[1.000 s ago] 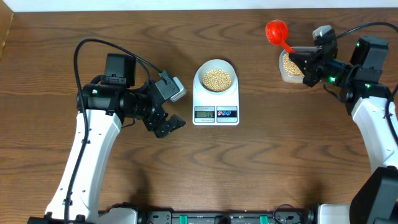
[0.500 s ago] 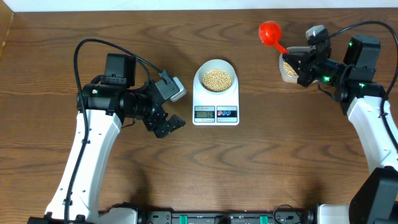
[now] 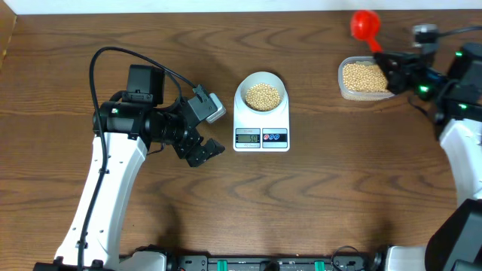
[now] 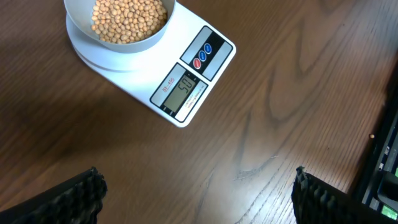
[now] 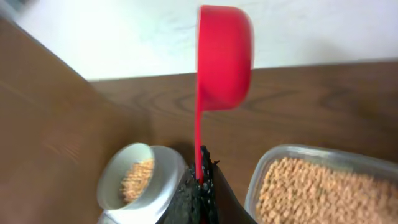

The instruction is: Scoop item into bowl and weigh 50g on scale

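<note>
Fingers come first at centre-left of the overhead view: the left fingers (image 3: 205, 149), black and ridged, stand spread wide with nothing between them, over the brown wood-grain surface (image 3: 316, 211) just left of the scale. At the middle sits the flat white rectangular digital scale (image 3: 261, 124), with a small display (image 3: 247, 136) and three round buttons (image 4: 206, 51) on its front edge; the digits are too small to read surely. On it stands the small round pale blue-white bowl (image 3: 242, 84), holding a heap of small round tan-yellow beans (image 3: 262, 95). Toward the upper right, well apart from the scale, a clear rounded-rectangular plastic tub (image 3: 341, 89) holds a full layer of the same beans. At the top right a red plastic scoop (image 3: 364, 25) stands upright, cup on top, its thin handle pinched tight by the right fingers (image 5: 199, 186). Whether the cup holds anything cannot be told.
</note>
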`<move>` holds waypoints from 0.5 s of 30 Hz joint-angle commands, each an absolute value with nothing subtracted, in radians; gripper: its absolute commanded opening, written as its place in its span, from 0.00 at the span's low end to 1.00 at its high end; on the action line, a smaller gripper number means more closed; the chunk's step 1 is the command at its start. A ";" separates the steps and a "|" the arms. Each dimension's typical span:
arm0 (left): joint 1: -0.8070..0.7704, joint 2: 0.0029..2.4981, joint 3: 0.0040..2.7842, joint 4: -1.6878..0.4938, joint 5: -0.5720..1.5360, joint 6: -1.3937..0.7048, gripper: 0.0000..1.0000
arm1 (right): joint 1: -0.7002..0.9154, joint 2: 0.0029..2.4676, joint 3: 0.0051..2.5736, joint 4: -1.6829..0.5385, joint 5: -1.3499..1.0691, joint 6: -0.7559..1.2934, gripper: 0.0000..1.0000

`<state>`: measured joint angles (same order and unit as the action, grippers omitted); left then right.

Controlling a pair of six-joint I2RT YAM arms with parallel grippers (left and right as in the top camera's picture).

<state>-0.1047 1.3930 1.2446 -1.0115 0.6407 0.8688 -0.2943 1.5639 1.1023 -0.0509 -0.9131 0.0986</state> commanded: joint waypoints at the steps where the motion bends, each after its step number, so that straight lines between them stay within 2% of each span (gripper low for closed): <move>1: -0.100 1.378 1.260 -1.013 0.636 0.882 0.98 | -0.365 1.560 1.102 -0.119 -1.152 0.234 0.01; 4: -0.100 1.378 1.260 -1.013 0.636 0.881 0.98 | -0.398 1.555 1.102 -0.311 -1.184 0.200 0.01; 10: -0.100 1.378 1.260 -1.013 0.636 0.882 0.98 | -0.402 1.512 1.102 -0.788 -1.111 -0.096 0.01; 15: -0.100 1.378 1.260 -1.013 0.636 0.882 0.98 | -0.403 1.372 1.102 -1.007 -0.954 -0.181 0.01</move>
<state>-0.1047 1.3930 1.2446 -1.0111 0.6369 0.8688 -0.4015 1.4872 1.0962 -0.9596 -1.0363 -0.0757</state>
